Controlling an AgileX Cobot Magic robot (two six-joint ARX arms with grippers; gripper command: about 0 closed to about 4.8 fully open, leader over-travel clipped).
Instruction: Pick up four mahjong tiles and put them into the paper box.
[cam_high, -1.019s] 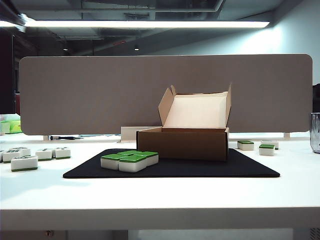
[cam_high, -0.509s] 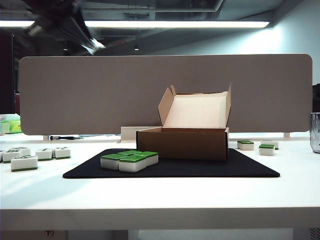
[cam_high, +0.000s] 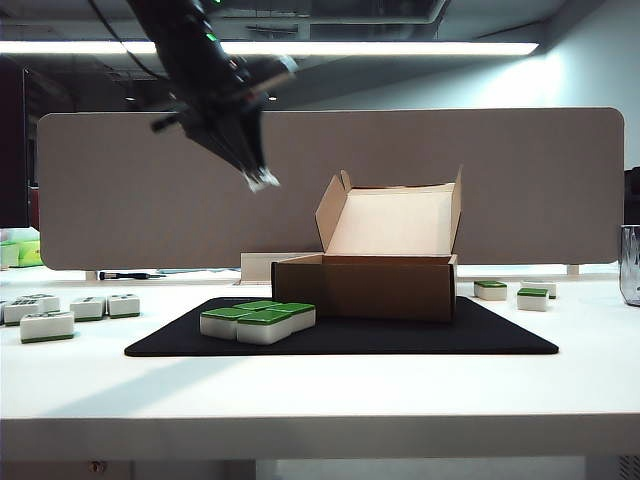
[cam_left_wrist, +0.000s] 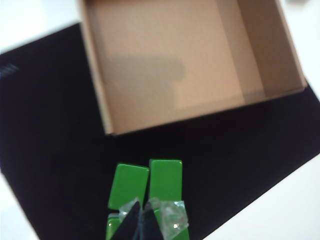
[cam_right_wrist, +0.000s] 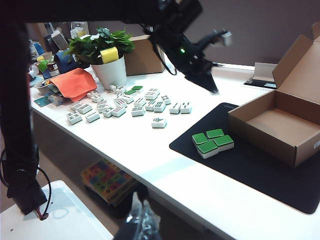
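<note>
- The four mahjong tiles (cam_high: 258, 320) lie green side up in a tight cluster on the black mat (cam_high: 400, 342), just beside the front-left corner of the paper box (cam_high: 365, 288) — none lifted, none inside.
- The paper box stands on the mat with its lid raised; its floor looks bare in the left wrist view (cam_left_wrist: 165, 55).
- The left gripper (cam_high: 262, 181) hangs high above the tiles, pointing down and toward the box, its fingers pressed together with nothing between them. The left wrist view looks down past the taped tips (cam_left_wrist: 144, 214) onto the green tiles (cam_left_wrist: 165, 180).
- The right gripper (cam_right_wrist: 141, 216) sits high and off the surface's near edge, well away from the work; its fingers look closed, though they are dark and blurred there.
- Step in hand, as I judge it: the approach to the first tile — no pick has begun.
- The next move calls for spreading the fingers, then descending over one tile at the cluster's edge. The tiles touch each other, so a finger has little room between neighbours; an outer tile offers freer sides.
- Other tiles (cam_high: 70, 310) lie off the mat on the white surface (cam_high: 320, 400), most showing white faces, a few green.
</note>
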